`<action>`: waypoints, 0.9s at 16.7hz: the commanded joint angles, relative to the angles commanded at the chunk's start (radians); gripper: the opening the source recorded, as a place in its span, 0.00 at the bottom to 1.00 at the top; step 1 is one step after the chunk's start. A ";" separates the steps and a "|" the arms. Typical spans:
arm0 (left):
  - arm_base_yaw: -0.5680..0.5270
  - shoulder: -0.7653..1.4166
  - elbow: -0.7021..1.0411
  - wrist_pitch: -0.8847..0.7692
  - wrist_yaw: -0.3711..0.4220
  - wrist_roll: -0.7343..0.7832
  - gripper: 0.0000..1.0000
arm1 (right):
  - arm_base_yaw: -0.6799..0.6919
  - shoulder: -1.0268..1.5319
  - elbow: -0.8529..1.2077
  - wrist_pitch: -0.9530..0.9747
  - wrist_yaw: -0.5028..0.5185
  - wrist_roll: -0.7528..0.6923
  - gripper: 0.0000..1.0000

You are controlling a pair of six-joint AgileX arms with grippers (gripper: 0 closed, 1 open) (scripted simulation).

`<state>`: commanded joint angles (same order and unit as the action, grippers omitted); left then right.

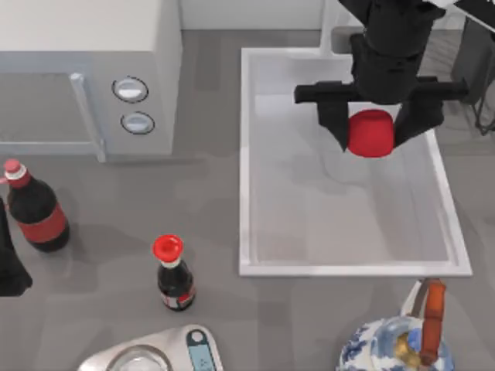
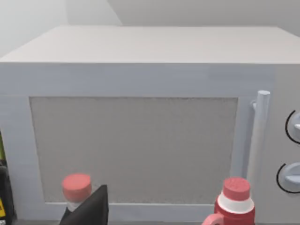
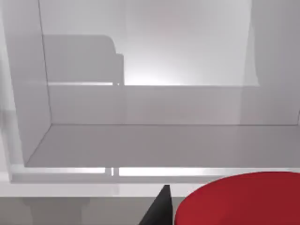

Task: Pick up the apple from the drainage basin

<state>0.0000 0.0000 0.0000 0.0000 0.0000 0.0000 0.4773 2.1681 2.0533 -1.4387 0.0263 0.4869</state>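
Note:
The red apple (image 1: 370, 133) sits between the two black fingers of my right gripper (image 1: 373, 131), which is shut on it above the far part of the white drainage basin (image 1: 246, 154). In the right wrist view the apple (image 3: 243, 199) is close to the camera, and the basin's pale floor (image 3: 159, 143) lies beyond it. My left arm is parked at the table's left edge, its gripper (image 1: 11, 270) open. One of its dark fingers (image 2: 91, 208) shows in the left wrist view.
A white microwave (image 1: 85, 69) with two knobs stands at the back left. Two red-capped dark bottles (image 1: 39, 209) (image 1: 174, 274) stand left of the basin. A kitchen scale (image 1: 166, 352) and a blue-patterned teapot (image 1: 398, 344) are at the front edge.

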 joint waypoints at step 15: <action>0.000 0.000 0.000 0.000 0.000 0.000 1.00 | -0.194 -0.271 -0.231 -0.022 -0.010 -0.196 0.00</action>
<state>0.0000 0.0000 0.0000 0.0000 0.0000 0.0000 0.2836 1.8974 1.8223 -1.4603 0.0164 0.2911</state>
